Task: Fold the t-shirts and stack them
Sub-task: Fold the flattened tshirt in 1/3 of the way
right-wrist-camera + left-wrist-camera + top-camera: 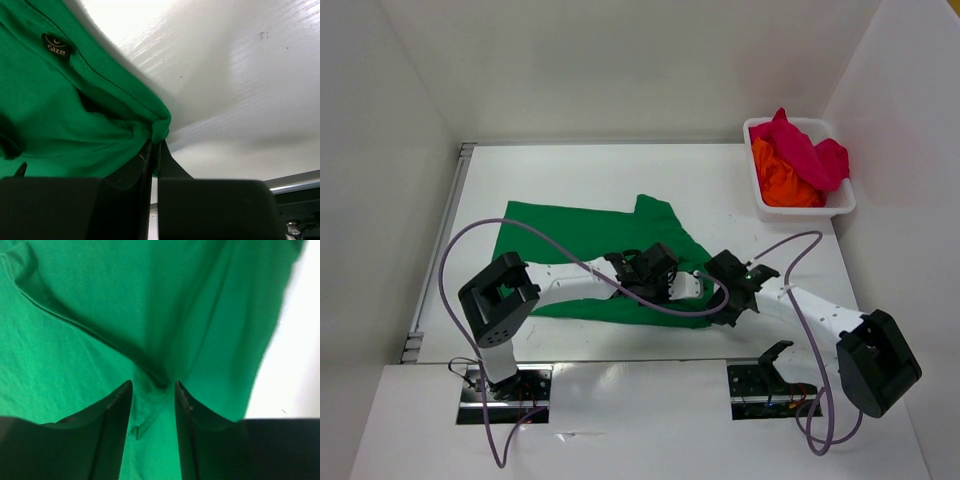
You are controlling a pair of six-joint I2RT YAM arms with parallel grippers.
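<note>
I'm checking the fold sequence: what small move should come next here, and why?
Probably close the left claw on the ridge of green t-shirt bunched between its fingers. The right claw pinches the shirt's edge near the size label, while the left's fingers stand apart, so lifting now would likely raise one side only.

A t-shirt [580,235] lies on the middle of the desk [620,170]. The left hand [152,385] is over its near right part, a fold seemingly between the fingers. The right hand [155,142] pinches its right edge. A basket [757,200] stands at the far right corner, with two more t-shirts [805,150] in it, one atop the other.
</note>
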